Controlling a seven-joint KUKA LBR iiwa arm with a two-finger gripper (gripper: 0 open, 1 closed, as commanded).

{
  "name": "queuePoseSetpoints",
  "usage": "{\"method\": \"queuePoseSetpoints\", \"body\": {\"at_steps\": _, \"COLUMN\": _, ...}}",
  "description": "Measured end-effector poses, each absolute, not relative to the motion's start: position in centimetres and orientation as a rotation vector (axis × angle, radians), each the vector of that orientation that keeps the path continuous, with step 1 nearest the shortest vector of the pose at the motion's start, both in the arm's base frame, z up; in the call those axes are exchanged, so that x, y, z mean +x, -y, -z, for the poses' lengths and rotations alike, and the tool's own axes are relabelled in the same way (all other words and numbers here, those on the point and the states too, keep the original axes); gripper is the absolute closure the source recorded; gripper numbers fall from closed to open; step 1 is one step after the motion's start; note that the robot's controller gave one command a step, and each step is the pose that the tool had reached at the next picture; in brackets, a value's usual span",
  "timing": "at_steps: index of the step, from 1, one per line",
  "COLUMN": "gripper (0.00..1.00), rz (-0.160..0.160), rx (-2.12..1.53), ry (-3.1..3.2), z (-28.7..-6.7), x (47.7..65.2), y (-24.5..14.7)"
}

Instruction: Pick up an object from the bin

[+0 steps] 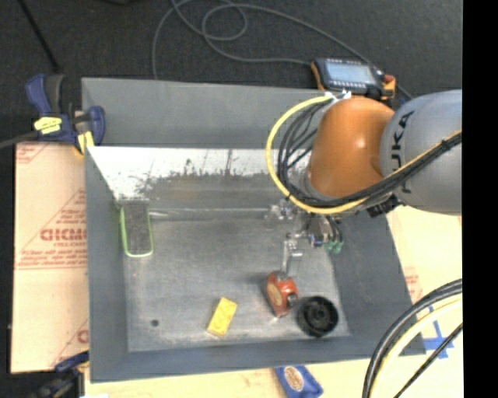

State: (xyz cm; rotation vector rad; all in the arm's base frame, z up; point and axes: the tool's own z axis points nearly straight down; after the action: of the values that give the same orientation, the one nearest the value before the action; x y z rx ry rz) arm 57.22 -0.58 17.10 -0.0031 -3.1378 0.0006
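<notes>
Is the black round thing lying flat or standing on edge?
Flat: the black round thing shows its full circular face and centre hole to the camera, on the bin floor.

This looks like a robotics lab or test cell (a working rig, by every sign): an industrial arm (428,155) lettered KUKA, its wrist looped with cables (284,167), hangs over a scuffed grey metal bin (210,113), with a handheld control unit (350,75) and loose wiring (226,23) on the dark surface behind.
</notes>
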Motion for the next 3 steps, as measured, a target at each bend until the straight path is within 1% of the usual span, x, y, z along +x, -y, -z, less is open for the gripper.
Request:
{"method": "queuePoseSetpoints", "body": {"at_steps": 1, "gripper": 0.00, "rz": -0.001, "rx": -0.003, "ry": 3.146, "z": -17.6, "x": 57.4, "y": 0.6}}
{"method": "queuePoseSetpoints", "body": {"at_steps": 2, "gripper": 0.00, "rz": -0.002, "rx": 0.104, "ry": 3.151, "z": -15.7, "x": 56.3, "y": 0.7}}
{"method": "queuePoseSetpoints", "body": {"at_steps": 3, "gripper": 0.00, "rz": 0.001, "rx": 0.527, "ry": 3.098, "z": -12.2, "x": 54.2, "y": 0.4}}
